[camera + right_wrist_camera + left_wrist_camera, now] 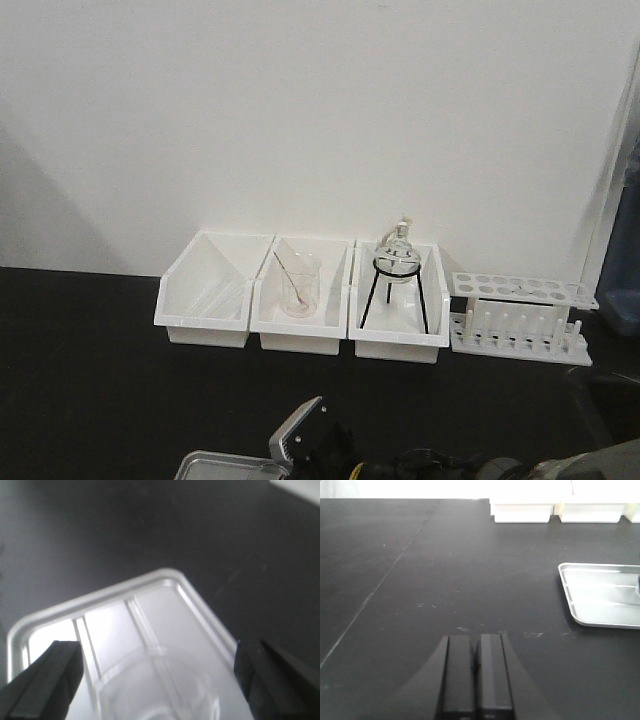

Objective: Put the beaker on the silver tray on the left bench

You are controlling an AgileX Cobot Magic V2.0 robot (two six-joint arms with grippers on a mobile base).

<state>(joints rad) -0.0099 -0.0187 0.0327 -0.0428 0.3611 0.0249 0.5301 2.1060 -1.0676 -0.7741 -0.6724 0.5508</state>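
In the right wrist view the clear glass beaker (160, 692) stands on the silver tray (150, 605). My right gripper (157, 652) is open around the beaker, its dark fingers (47, 677) wide on either side with gaps to the glass. The beaker's lower part is cut off by the frame edge. The tray lies on the black left bench (80, 380), and its corner (215, 465) shows at the bottom of the front view. In the left wrist view my left gripper (476, 645) is shut on nothing above bare bench, left of the tray (600, 597).
Three white bins (205, 290) line the white wall. The middle one holds a beaker with a rod (297, 285), and the right one a round flask on a black tripod (398, 270). A white test-tube rack (520, 315) stands to their right.
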